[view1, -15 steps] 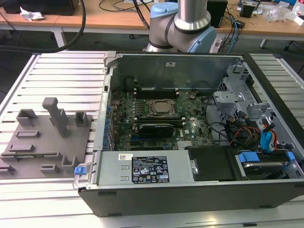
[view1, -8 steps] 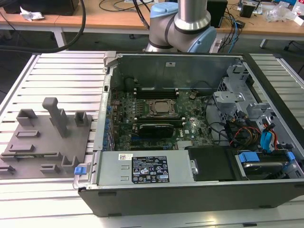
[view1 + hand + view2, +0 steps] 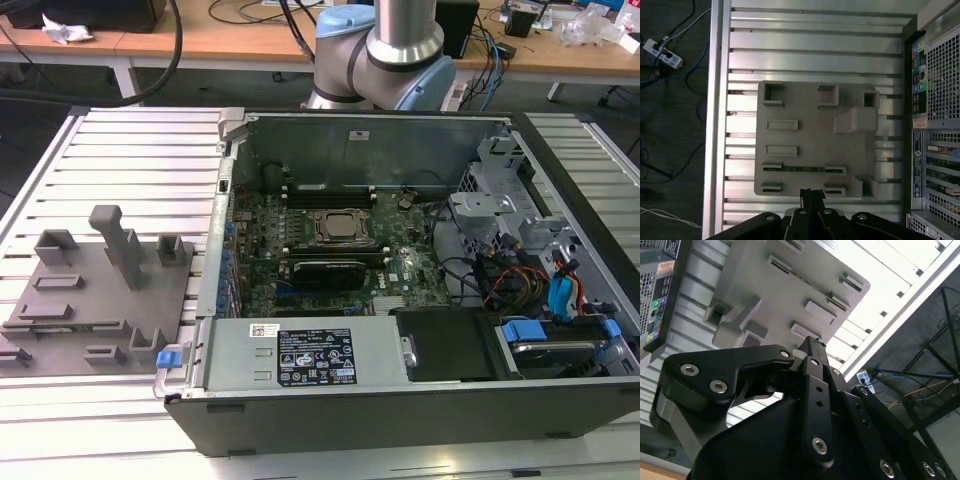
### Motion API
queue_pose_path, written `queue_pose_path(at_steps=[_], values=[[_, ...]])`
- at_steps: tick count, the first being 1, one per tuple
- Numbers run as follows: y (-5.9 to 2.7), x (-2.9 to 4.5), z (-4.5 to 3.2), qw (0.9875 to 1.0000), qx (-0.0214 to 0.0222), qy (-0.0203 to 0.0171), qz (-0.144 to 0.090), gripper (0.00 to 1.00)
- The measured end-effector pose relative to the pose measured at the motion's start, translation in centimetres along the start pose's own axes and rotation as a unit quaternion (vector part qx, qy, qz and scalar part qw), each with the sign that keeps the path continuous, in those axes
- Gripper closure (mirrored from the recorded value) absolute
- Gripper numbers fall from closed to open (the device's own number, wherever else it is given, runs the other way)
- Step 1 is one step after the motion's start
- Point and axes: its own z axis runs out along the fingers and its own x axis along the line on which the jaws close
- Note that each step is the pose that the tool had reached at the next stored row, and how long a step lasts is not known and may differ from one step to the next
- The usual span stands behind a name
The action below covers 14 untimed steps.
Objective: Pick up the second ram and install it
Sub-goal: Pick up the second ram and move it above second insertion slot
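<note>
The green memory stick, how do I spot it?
Find the grey plastic fixture plate on the silver ribbed table beside the open computer case. On it, a thin green circuit-board stick sits between two small holders; everything else there is plain grey.

So I'm looking at the arm at the back of the exterior view. It's showing as a fat silver-grey tube with pale blue joint caps, running up out of the top edge. The gripper is poking into the first wrist view as a black two-finger unit, aiming straight down. Its fingers are meeting at the tips, jaws closed up on themselves. In the second wrist view I'm getting the same gripper from close behind, and the black bolted linkage bars on either side are angling inward toward that one tip.
</note>
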Motion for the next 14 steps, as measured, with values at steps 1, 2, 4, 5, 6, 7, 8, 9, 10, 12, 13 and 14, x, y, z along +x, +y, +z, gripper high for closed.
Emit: queue_pose_path(at_steps=[1, 2, 4, 5, 6, 7, 8, 9, 10, 12, 13, 14], values=[[0.00, 0.00, 0.00, 1.0000, -0.0002, 0.0005, -0.010, 0.89], [0.00, 0.00, 0.00, 0.9998, 0.0000, 0.0008, -0.018, 0.89], [0.00, 0.00, 0.00, 0.9993, -0.0001, 0.0017, -0.038, 0.89], [0.00, 0.00, 0.00, 0.9991, -0.0002, 0.0020, -0.043, 0.89], [0.00, 0.00, 0.00, 0.9984, -0.0005, 0.0026, -0.057, 0.89], [0.00, 0.00, 0.00, 0.9978, -0.0007, 0.0030, -0.065, 0.89], [0.00, 0.00, 0.00, 0.9976, -0.0008, 0.0032, -0.069, 0.89], [0.00, 0.00, 0.00, 0.9973, -0.0009, 0.0033, -0.073, 0.89], [0.00, 0.00, 0.00, 0.9970, -0.0010, 0.0035, -0.078, 0.89], [0.00, 0.00, 0.00, 0.9962, -0.0012, 0.0039, -0.087, 0.89], [0.00, 0.00, 0.00, 0.9957, -0.0014, 0.0041, -0.093, 0.89], [0.00, 0.00, 0.00, 0.9949, -0.0015, 0.0045, -0.101, 0.89]])
